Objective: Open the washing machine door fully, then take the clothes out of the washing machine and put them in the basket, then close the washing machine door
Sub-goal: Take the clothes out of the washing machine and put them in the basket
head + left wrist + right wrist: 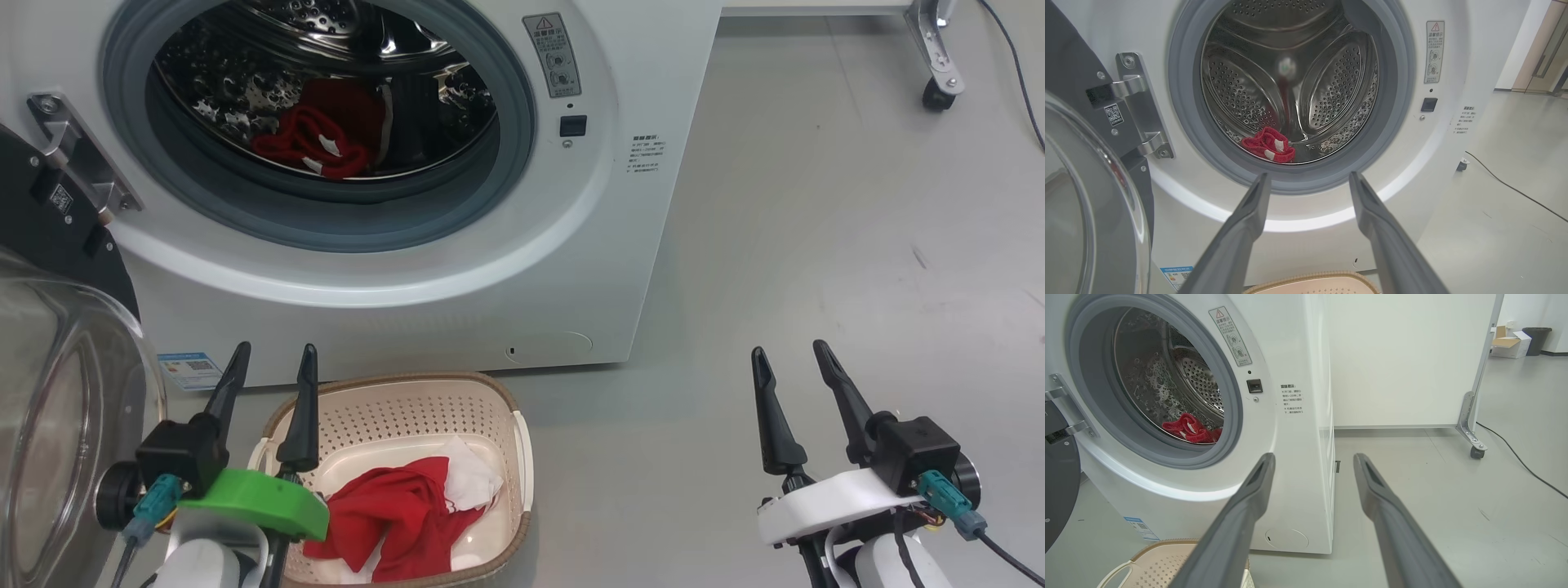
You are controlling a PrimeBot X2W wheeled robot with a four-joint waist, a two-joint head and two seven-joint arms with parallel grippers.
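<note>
Nearest the head camera, the robot's left pincer (275, 353) stands with its two dark fingers spread and nothing between them, rising in front of the left corner of the basket (490, 385). The right pincer (789, 349), well apart to the right over bare grey floor (816, 245), is likewise spread and empty.

The cream basket sits on the floor just in front of the washing machine (588, 269). It holds a crumpled heap of red clothes (392, 506), with a piece of white fabric (473, 474) touching the heap.

To the left, the washing machine door (73, 392) stands swung wide on its metal hinge (82, 151). Its clear glass bowl bulges toward the camera, just beside the left pincer. A small blue label (189, 369) shows at the machine's lower left corner, between door and basket.

Beyond, the round opening is ringed by a grey rubber seal (343, 224) and gives onto the perforated steel drum (237, 82). One red garment with white bands (314, 143) lies at the bottom of the drum, near the front lip.

Farther back on the right, a castor (937, 96) of a white wheeled partition rests on the floor.
</note>
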